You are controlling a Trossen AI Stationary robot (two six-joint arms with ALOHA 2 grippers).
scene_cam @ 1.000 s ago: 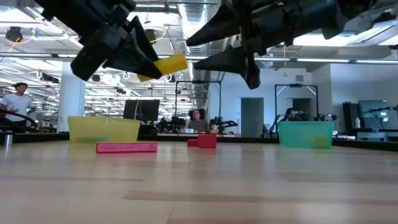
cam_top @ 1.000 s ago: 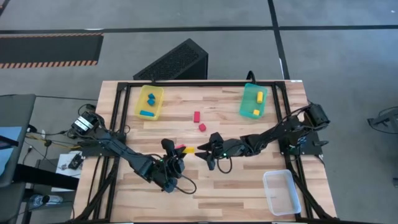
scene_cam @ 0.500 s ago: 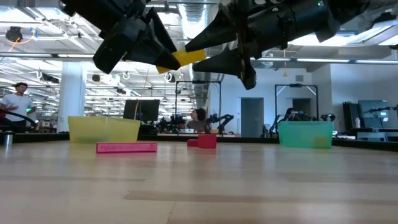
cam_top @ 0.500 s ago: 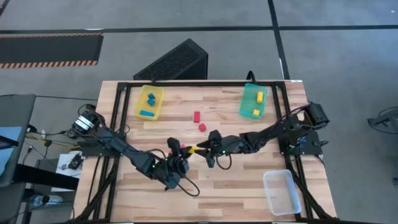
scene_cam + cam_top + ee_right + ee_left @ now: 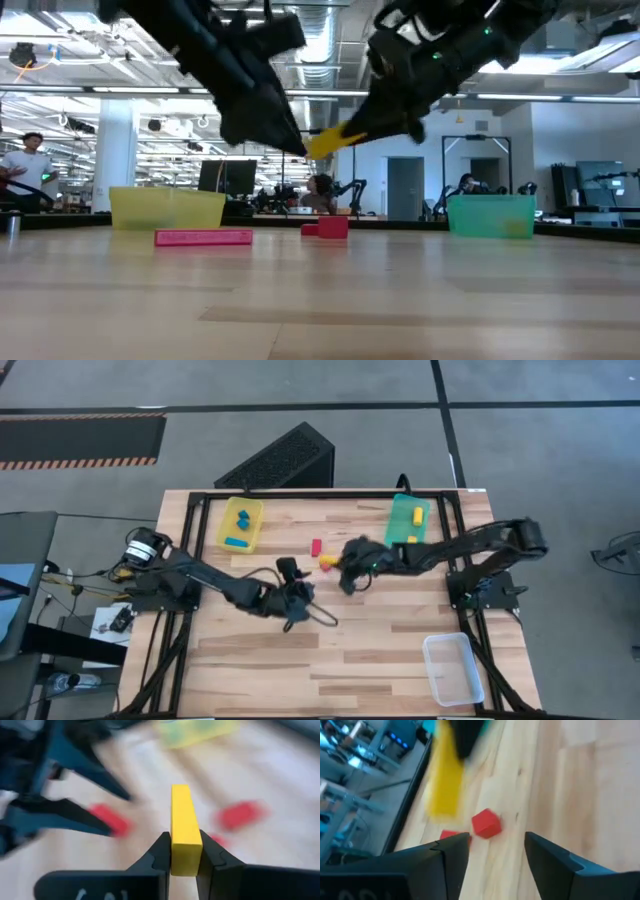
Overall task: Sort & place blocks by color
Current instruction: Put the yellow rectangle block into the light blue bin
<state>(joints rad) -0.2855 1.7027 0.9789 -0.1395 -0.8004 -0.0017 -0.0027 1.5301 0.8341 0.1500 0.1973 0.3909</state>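
We see right gripper [image 5: 185,851] fingers grasping the yellow bar [image 5: 183,827] above the counter [image 5: 400,650], left gripper [image 5: 495,855] fingers released.

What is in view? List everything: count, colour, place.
yellow tray: one, table's far left
blue blocks: three, in yellow tray
teal tray: one, far right
yellow blocks: two, in teal tray
clear tray: one, near right corner
red blocks: at least two, bare table between trays
yellow bar: one, held in air
dark case: one, floor beyond table
left end effector: open, over mid-table
right end effector: shut on yellow bar
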